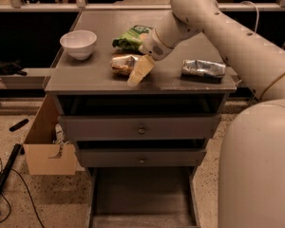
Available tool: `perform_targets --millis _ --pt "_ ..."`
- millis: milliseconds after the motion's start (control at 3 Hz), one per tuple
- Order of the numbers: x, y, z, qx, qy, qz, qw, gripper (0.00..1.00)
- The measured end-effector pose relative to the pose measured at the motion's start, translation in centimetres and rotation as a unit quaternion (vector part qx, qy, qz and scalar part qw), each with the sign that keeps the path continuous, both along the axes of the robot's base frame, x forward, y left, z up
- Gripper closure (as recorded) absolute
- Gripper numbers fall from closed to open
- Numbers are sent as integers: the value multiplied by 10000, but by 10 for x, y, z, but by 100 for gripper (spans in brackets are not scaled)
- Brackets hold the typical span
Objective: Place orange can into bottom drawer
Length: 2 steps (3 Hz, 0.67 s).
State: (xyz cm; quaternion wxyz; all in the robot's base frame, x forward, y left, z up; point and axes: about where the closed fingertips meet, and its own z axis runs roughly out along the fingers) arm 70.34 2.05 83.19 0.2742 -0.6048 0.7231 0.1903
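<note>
The orange can [121,64] lies on its side on the grey cabinet top [85,82], near the middle front. My gripper [139,71] is cream-coloured and points down at the can's right end, touching or just in front of it. The bottom drawer [141,196] is pulled out at floor level below the cabinet, and its bare floor shows with nothing in it.
A white bowl [79,42] stands at the top's left. A green snack bag [133,36] lies behind the can, and a silver foil packet [204,69] lies to the right. Two shut drawers with knobs [141,129] sit above. A cardboard box [47,144] stands left of the cabinet.
</note>
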Motion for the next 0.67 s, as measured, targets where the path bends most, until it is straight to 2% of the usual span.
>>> perform_targets --millis 667 --pt "1 1 -4 -10 36 4 10000 44"
